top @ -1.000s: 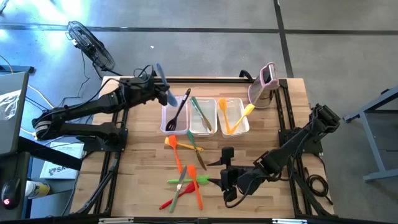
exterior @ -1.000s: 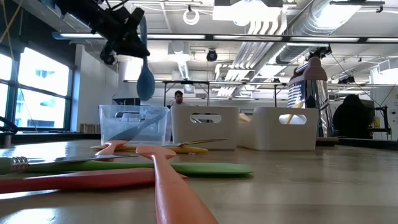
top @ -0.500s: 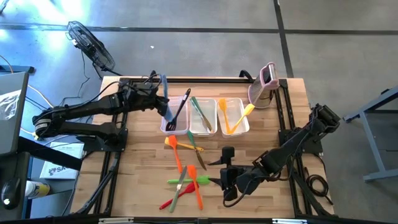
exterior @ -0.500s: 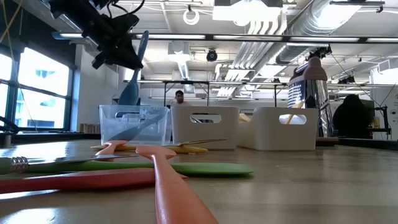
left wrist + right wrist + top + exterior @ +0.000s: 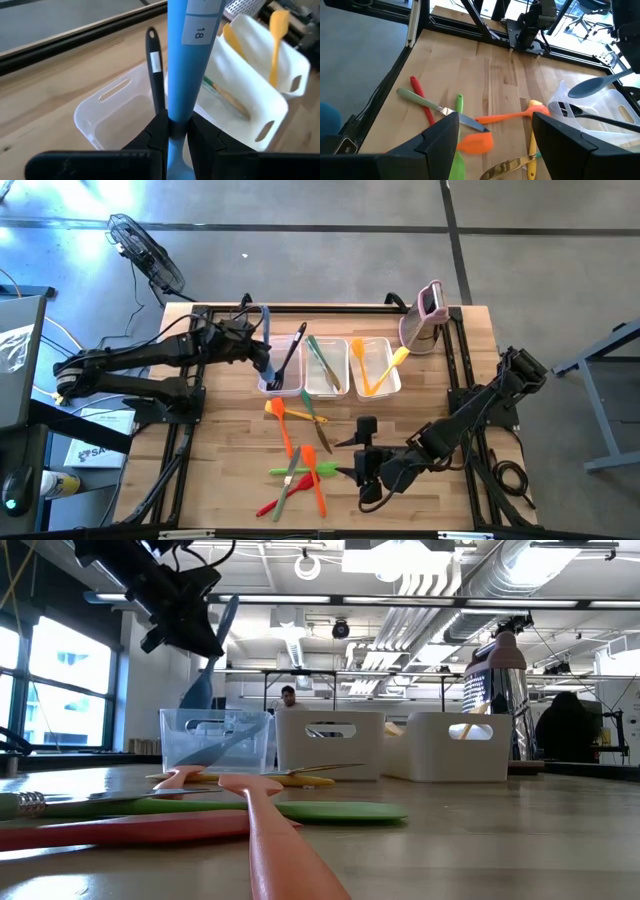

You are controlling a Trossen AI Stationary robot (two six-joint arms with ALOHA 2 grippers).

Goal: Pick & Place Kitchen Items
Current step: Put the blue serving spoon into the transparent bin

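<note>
Left pincer lowers the blue spoon over the tub

Left pincer (image 5: 176, 131) is clamped on the blue spoon (image 5: 265, 330), bowl end hanging just over the left tub (image 5: 266, 385) beside the black spatula (image 5: 287, 363). Right pincer (image 5: 495, 135) gapes wide, empty, above loose utensils (image 5: 297, 470) on the tabletop (image 5: 230, 450).

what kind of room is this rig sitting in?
Likely an open lab or workshop, not a kitchen: exposed ducts run across the ceiling, a wooden bench stands in a metal frame on a bare concrete floor, and a person sits in the background.
</note>
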